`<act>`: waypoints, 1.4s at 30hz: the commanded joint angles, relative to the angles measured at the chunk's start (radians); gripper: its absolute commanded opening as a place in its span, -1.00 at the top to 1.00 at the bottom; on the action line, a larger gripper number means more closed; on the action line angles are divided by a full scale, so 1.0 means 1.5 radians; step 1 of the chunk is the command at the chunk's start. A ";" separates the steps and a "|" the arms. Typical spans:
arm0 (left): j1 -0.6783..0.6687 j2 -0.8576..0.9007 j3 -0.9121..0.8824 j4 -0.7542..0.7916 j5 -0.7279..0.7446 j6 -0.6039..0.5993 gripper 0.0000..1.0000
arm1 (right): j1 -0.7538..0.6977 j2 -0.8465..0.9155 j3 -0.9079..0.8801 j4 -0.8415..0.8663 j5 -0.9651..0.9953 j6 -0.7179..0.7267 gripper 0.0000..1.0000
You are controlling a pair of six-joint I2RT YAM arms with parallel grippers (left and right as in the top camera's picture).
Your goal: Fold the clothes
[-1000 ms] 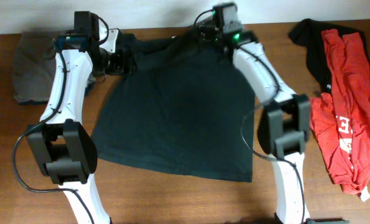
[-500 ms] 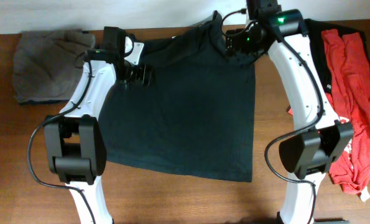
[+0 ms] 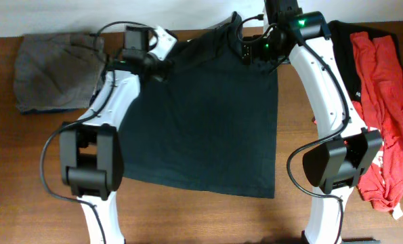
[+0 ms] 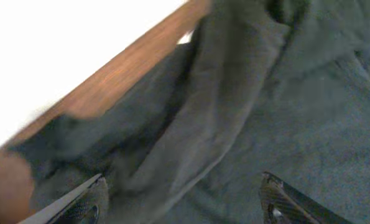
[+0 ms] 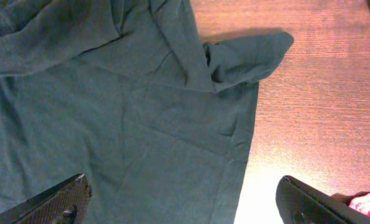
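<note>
A large black T-shirt (image 3: 201,115) lies spread flat across the middle of the table, plain side up. My left gripper (image 3: 162,68) is over its upper left part near the collar. In the left wrist view that gripper (image 4: 181,205) is open, with rumpled folds of the shirt (image 4: 234,93) lying below and between the fingers. My right gripper (image 3: 252,53) hangs over the shirt's upper right corner. It (image 5: 185,205) is open above the shirt's right edge, and a sleeve (image 5: 247,59) is doubled onto the wood beside it.
A folded grey garment (image 3: 52,71) lies at the far left. Red T-shirts (image 3: 384,102) and another black garment (image 3: 343,54) are heaped at the right edge, and a bit of red cloth (image 5: 368,202) shows in the right wrist view. Behind the table's back edge (image 4: 141,50) is a white wall.
My left gripper has slid right along the shirt's top edge toward the collar. My right arm swung from the shirt's top middle to its upper right corner, then held there.
</note>
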 commanded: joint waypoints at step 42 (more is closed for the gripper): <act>-0.083 0.179 0.001 0.298 -0.252 0.089 0.99 | 0.001 0.000 0.001 0.011 -0.004 -0.004 -0.99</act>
